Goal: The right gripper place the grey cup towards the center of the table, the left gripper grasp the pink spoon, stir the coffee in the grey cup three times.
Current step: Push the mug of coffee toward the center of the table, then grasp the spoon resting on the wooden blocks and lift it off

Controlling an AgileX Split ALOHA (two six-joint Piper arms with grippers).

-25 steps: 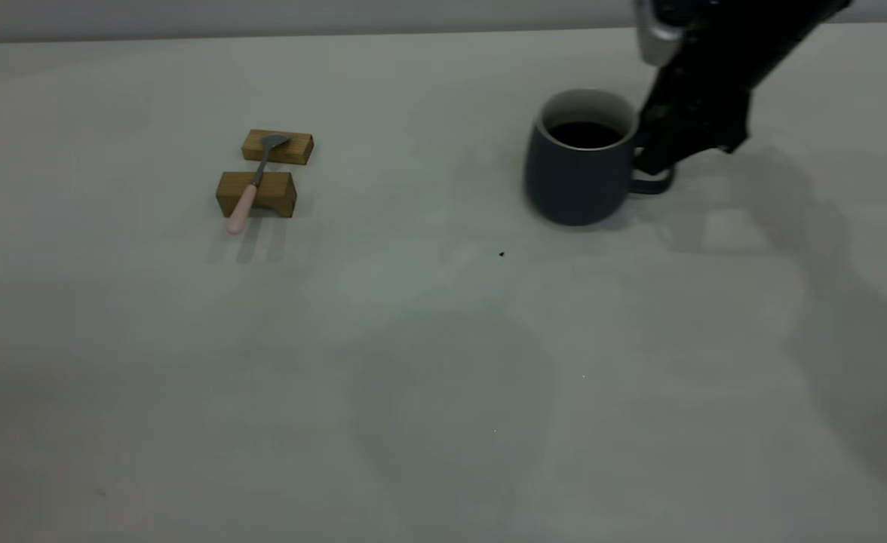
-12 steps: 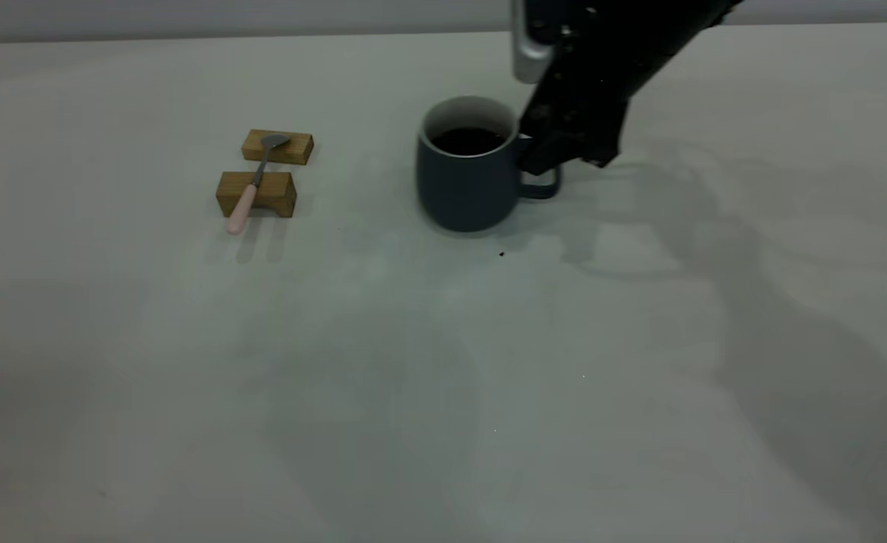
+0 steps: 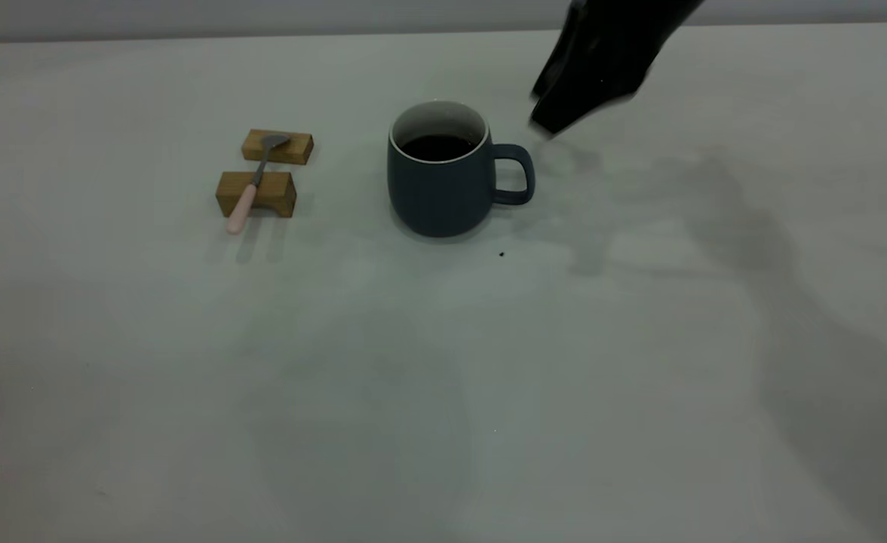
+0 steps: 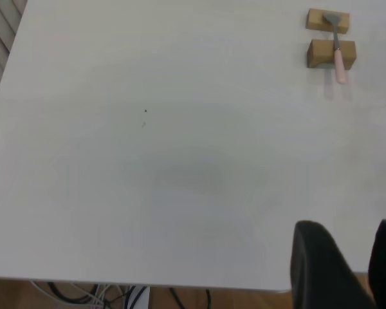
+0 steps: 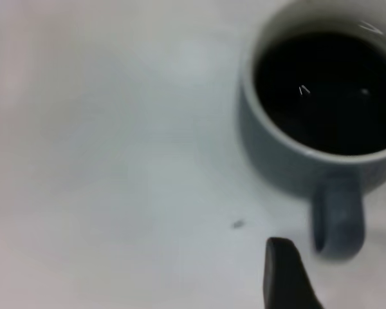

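The grey cup stands upright near the middle of the table, with its handle pointing right and dark coffee inside. My right gripper hangs above and to the right of the handle, apart from it. In its wrist view it is open, with the handle just beyond its fingertips. The pink spoon lies across two wooden blocks left of the cup. My left gripper is open and empty over the table's near edge, far from the spoon.
The two wooden blocks sit one behind the other under the spoon. A tiny dark speck lies in front of the cup. Cables hang below the table edge in the left wrist view.
The right gripper pushed the cup leftward from the right side to the centre, then left the handle and rose up and to the right. The spoon and blocks have not moved.
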